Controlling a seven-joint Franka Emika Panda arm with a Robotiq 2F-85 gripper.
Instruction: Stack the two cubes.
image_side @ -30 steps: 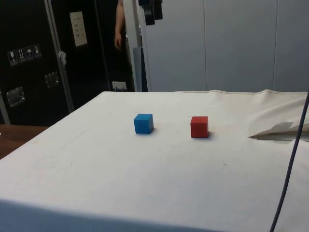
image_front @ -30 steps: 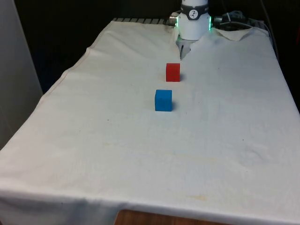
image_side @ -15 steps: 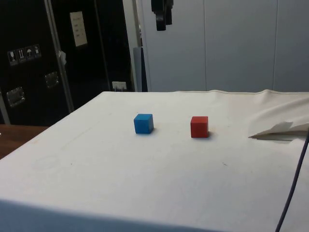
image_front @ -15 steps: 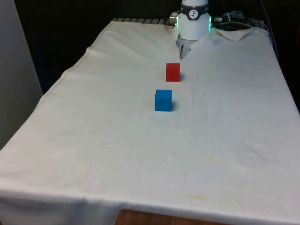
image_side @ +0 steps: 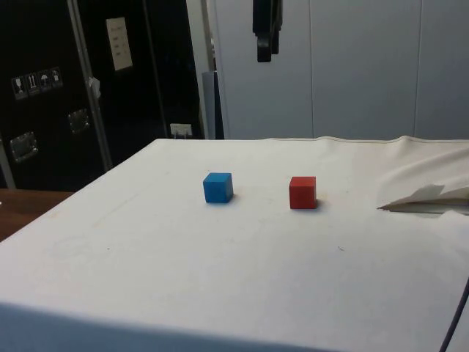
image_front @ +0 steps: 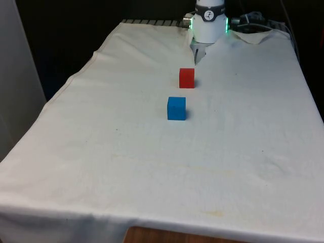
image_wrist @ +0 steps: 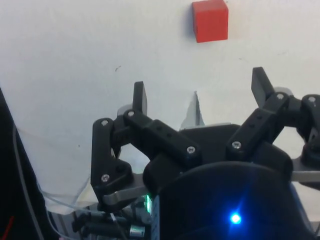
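Red cube [image_front: 187, 78]: it sits flat on the white cloth [image_front: 152, 162], nearer the robot's end of the table.
Blue cube [image_front: 176, 108]: it sits flat on the cloth too, in front of the red cube and a little toward the front view's left; the two are near each other but clearly apart, nothing stacked yet.
Gripper [image_wrist: 200, 95]: the fingers stand wide apart with bare cloth between them; it holds nothing.
Gripper position: in the side view the gripper [image_side: 265, 40] hangs high over the table, between the two cubes and somewhat closer to the red one.
Why it is placed so: the height looks like a travel height, from which the arm can come down on a cube without touching the other. The open fingers fit an approach before any grasp.
Step in hand: probably the approach to the first pick. Which cube is the target cannot be told for certain, though the red cube [image_wrist: 210, 20] lies ahead of the fingers in the wrist view.
What the side view gives: the gripper's height, and the gap between the blue cube [image_side: 218, 188] and the red cube [image_side: 303, 192].
What the wrist view gives: how far the fingers are open, which the side view does not make clear.
What the front view gives: the order of the cubes along the table.
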